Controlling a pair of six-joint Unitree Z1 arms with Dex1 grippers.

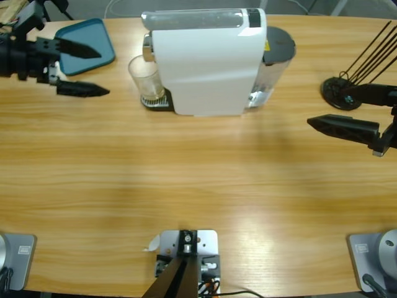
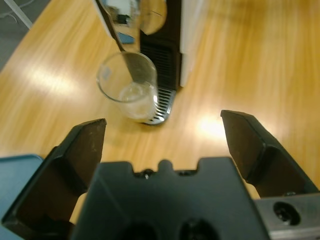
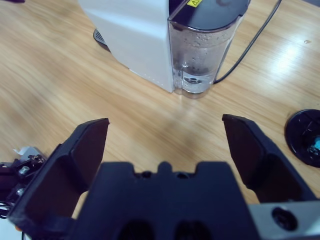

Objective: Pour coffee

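Your glass (image 1: 145, 77) stands upright on the coffee machine's (image 1: 205, 59) drip tray, mouth up, while your left gripper (image 1: 77, 68) and right gripper (image 1: 347, 127) gape wide, holding nothing.

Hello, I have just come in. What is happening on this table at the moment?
Nothing is being held. A glass cup stands on the drip tray of the white coffee machine, under its spout. The left pincer is open, beside a blue tray, and points at the cup. The right pincer is open too, facing the machine's water tank. The cup holds no coffee.
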